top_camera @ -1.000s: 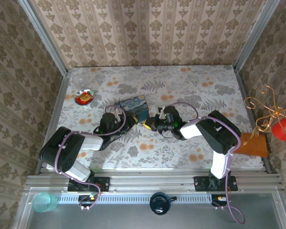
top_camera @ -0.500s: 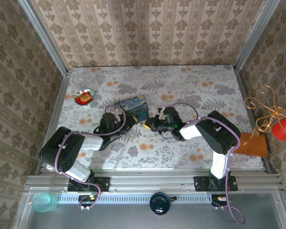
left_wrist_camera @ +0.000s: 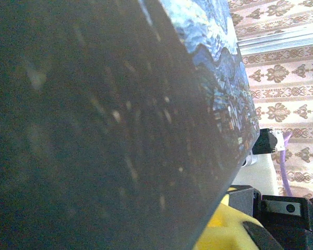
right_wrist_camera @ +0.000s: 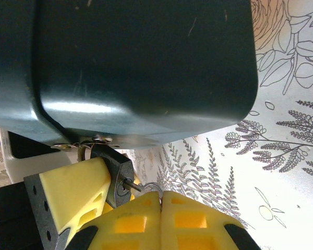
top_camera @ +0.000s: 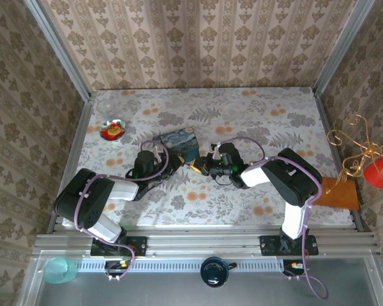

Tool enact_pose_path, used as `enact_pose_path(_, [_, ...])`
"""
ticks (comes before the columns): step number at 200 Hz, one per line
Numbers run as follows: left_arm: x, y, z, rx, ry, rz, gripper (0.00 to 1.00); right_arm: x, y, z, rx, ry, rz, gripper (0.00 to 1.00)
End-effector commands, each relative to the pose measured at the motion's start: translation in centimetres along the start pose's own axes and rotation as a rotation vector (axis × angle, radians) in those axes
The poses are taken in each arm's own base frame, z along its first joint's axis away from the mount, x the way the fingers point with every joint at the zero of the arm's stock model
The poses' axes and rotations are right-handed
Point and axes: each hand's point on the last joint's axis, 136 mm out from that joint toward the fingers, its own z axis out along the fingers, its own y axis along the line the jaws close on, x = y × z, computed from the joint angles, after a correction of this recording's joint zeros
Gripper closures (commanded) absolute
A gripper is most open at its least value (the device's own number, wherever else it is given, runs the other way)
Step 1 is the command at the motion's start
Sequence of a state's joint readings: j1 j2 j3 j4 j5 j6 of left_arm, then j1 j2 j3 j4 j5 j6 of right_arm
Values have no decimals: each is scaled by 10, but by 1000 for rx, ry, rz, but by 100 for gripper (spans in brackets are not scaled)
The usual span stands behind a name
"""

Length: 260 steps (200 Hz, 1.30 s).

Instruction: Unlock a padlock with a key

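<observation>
The padlock (right_wrist_camera: 116, 174) is a small blackish body hanging from the hasp under the blue starry-night tin (top_camera: 180, 143), whose dark side wall spans the top of the right wrist view. A silvery key (right_wrist_camera: 131, 186) sits in the keyhole. My right gripper (right_wrist_camera: 160, 198) is shut on the key's round bow, its yellow fingers (right_wrist_camera: 203, 224) pressed together. A yellow finger (right_wrist_camera: 73, 187) of my left gripper (top_camera: 176, 163) lies against the padlock's side; its other finger is hidden. In the top view my right gripper (top_camera: 198, 167) meets the left at the tin's near corner. The tin's side (left_wrist_camera: 94, 130) blocks the left wrist view.
A small dish (top_camera: 113, 130) with red contents sits at the far left of the floral table (top_camera: 255, 115). An orange-brown mat (top_camera: 337, 191) lies at the right edge, beside a gold wire ornament (top_camera: 360, 150) with a red piece. A teal cup (top_camera: 59, 270) stands below the rail.
</observation>
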State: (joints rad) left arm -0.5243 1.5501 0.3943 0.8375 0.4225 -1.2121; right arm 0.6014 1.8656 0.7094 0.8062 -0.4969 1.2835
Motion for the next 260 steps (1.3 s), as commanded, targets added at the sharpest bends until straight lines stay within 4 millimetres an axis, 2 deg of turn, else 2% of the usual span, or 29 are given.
enact_pose_path(1, [2,-14,5,38,24,9,99,1,23,-3,-68,-10,-45,100])
enact_pose_path(92, [10,-12,12,20,55,12,99,7,44,4,-112,13,-77,100])
enact_pose_path(128, [14,-12,15,10,74,19,99,5,41,3,-99,5,-87,100])
enact_pose_path(161, [20,-15,17,4,98,30,99,-3,29,2,-74,-15,-75,100])
enact_pose_path(207, [24,-14,19,-18,111,30,99,-2,33,2,-83,-10,-88,100])
enact_pose_path(244, [13,-9,14,-63,69,38,100,-2,20,-11,13,-29,-179,76])
enact_pose_path(260, [9,-4,11,-99,64,40,100,-3,14,-21,102,-41,-288,70])
